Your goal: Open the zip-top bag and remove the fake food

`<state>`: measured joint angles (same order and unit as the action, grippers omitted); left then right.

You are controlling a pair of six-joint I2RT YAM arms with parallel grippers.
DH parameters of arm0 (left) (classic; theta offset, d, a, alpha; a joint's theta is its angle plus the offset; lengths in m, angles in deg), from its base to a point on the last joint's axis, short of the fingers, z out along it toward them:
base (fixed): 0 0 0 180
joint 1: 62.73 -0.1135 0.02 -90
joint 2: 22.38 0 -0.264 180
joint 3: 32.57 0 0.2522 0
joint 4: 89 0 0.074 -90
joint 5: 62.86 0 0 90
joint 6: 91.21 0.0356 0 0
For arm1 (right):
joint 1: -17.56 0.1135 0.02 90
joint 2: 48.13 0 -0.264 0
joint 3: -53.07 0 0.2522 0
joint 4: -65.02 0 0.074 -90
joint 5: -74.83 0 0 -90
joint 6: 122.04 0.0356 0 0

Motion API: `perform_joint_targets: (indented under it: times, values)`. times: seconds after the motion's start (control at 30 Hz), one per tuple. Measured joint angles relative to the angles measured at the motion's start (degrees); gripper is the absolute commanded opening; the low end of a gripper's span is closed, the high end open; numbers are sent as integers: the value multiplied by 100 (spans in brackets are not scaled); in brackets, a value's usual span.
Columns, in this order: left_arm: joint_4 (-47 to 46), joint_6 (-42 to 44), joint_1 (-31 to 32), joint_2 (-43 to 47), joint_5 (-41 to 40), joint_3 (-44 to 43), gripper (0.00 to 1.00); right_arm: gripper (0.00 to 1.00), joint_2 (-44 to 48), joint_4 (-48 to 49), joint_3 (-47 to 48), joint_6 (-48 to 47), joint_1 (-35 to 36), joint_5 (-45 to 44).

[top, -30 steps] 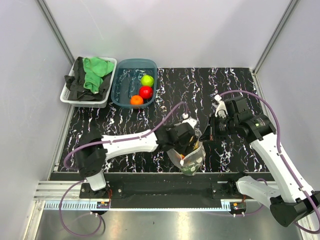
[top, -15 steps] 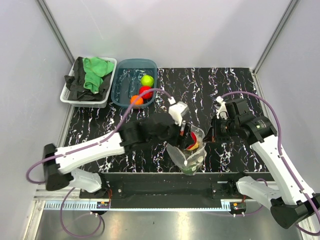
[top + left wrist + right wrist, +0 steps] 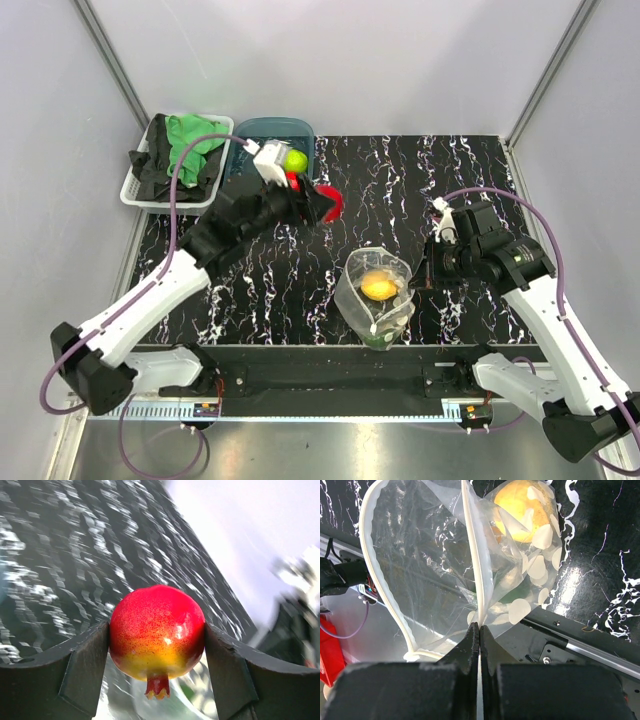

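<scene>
On the black, white-veined counter (image 3: 450, 170) between pale walls (image 3: 400, 60), the zip-top bag (image 3: 378, 300) stands open near the front edge, a yellow fruit (image 3: 377, 286) inside. The left gripper (image 3: 322, 205) is by the teal tub (image 3: 262, 150).

Left wrist: the left gripper (image 3: 157, 635) pinches a red fruit (image 3: 157, 630).

Right wrist: the right gripper (image 3: 479, 627) is pressed together on the bag's rim.

Half a second ago the left gripper was at the bag's mouth.

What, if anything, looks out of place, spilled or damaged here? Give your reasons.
Nothing stands out. The right pincer pinches the zip-top bag at its rim, mouth open, a yellow fruit inside; the left pincer grips a pomegranate above the table. No spill or tear shows.
</scene>
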<state>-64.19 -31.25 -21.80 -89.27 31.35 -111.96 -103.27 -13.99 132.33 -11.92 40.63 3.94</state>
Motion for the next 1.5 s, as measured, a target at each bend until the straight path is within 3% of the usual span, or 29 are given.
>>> perform_joint_targets:
  times: [0.17,0.33,0.53,0.8,1.03,1.07,1.13,1.27,1.5]
  values:
    - [-92,-186,-968,-660,-208,-273,0,0,-98,0,7,-87,0,7]
    - [15,-435,-1851,-1816,-798,-916,3,0,-190,2,35,-212,0,107]
    - [474,-385,-2347,-3040,-1849,-1906,4,0,-208,22,201,-382,0,151]
    - [844,-76,-2896,-4260,-2249,-2428,5,0,-210,94,297,-402,0,138]
    - [1154,162,-2896,-5001,-2380,-2616,24,0,-240,190,319,-278,0,87]
    - [1196,179,-2892,-5086,-2389,-2651,34,0,-249,219,319,-247,0,87]
    - [1298,203,-2885,-5233,-2406,-2721,41,0,-256,256,323,-203,0,87]
    - [1399,219,-2900,-5427,-2413,-2835,75,0,-247,269,323,-116,0,87]
    - [1578,334,-2918,-5442,-2358,-2922,95,0,-236,293,323,-57,0,87]
